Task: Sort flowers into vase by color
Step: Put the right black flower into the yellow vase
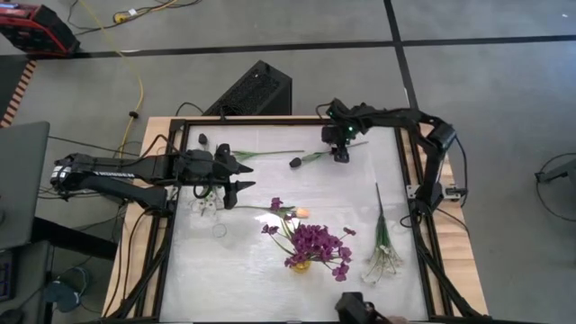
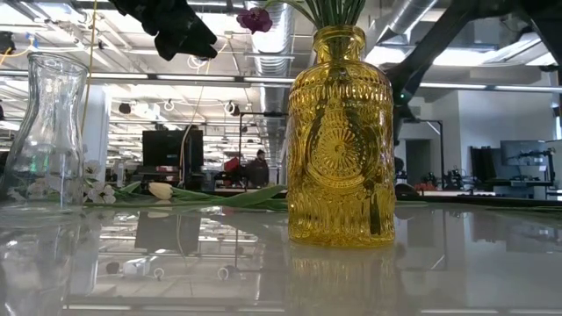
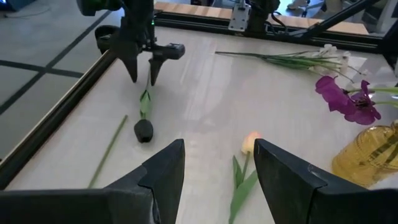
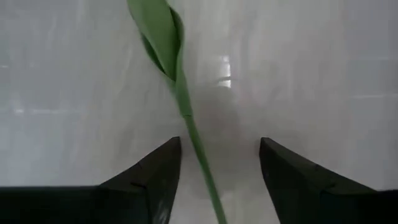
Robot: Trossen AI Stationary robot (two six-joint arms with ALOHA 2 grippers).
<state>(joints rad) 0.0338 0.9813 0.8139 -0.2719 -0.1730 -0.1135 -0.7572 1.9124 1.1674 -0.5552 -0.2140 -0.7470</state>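
The right gripper hangs fingers apart over the dark tulip stem at the table's 12 o'clock edge. The stem runs lengthwise between the fingers, bud toward 8 o'clock. The left gripper, also spread, waits farther off.

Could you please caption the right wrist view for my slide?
Right gripper open, fingers straddling a tulip's green stem on the white table.

Left end effector open above a peach tulip; dark tulip bud nearby.
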